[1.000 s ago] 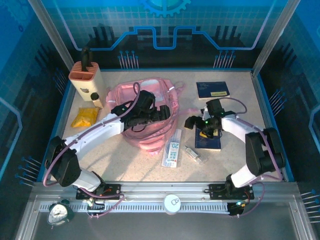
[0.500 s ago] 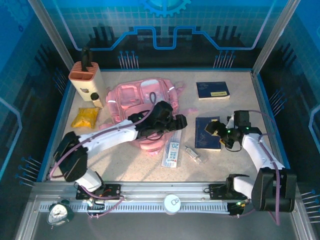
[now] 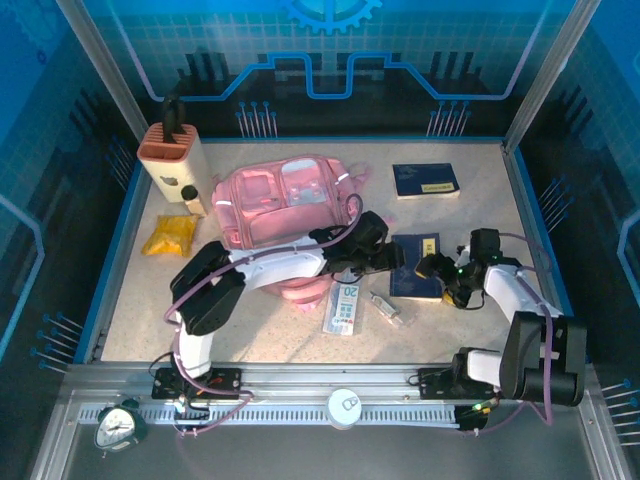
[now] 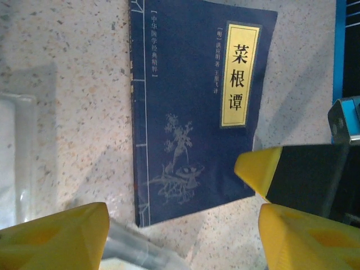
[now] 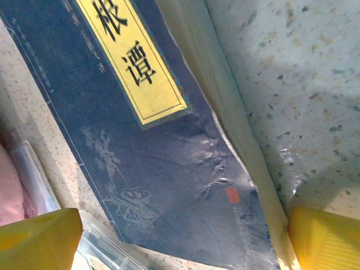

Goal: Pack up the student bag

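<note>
Took as reference the dark blue book [image 3: 414, 283] with the yellow title label, lying flat on the speckled tabletop [image 3: 500, 215]. Found the student bag [image 3: 275, 205] left of the book and slightly farther back, lying flat with zipped pockets and pale strips up, its near side crossed by the left arm. Placed the left claw [image 3: 386, 256] at the book's left edge. From the left wrist view, logged the left claw [image 4: 180, 242] as open, yellow fingers [image 4: 62, 236] spread wide over the book's [image 4: 191, 112] lower end, gripping nothing. Placed the right claw [image 3: 433, 268] at the book's right edge. From the right wrist view, logged the right claw [image 5: 180, 242] as open too, fingers [image 5: 39, 236] wide apart astride a corner of the book [image 5: 169, 157]. Could not tell contact with the cover. Noted a clear box [image 3: 345, 305] just left of the book and nearer, a second blue book [image 3: 425, 180] behind it and apart, and a tan knife block [image 3: 168, 155] and yellow packet [image 3: 168, 235] far left of the book, past the bag.
</note>
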Controlling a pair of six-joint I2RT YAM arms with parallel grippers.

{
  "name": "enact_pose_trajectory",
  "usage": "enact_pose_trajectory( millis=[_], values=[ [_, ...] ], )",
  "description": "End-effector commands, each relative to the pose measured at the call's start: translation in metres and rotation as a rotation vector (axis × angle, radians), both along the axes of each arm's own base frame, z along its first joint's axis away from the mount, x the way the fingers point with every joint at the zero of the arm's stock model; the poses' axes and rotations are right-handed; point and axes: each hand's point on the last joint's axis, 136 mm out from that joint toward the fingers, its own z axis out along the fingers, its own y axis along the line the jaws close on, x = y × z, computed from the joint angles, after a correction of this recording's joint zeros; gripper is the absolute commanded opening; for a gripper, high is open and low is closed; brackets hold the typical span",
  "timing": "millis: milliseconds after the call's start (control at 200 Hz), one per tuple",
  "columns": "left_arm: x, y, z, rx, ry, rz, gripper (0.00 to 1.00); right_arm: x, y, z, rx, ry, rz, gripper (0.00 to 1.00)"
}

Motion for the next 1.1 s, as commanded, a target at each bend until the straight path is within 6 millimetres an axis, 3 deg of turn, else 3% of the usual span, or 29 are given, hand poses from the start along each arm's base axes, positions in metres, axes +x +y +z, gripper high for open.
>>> enact_pose_trajectory(
  millis=[0,240,495,815,1096],
  values=[
    [0.008,-0.016,-0.006,-0.02,-0.004,-0.033,0.68,-0.002,0.01,0.0,0.019,-0.011,0.059,0.94],
    [0.022,-0.015,-0.041,0.03,0.026,0.006,0.57,-0.003,0.037,0.011,0.066,-0.031,0.156,0.89],
    [0.026,-0.008,-0.065,0.099,0.055,0.02,0.45,0.001,0.017,0.003,-0.045,-0.017,0.148,0.88],
    [0.026,-0.018,-0.074,0.089,0.064,-0.021,0.33,0.011,0.029,0.006,0.005,-0.06,0.194,0.79],
    [0.026,-0.005,-0.079,0.153,0.052,-0.011,0.3,0.014,0.034,0.022,0.025,-0.102,0.218,0.74]
  ],
)
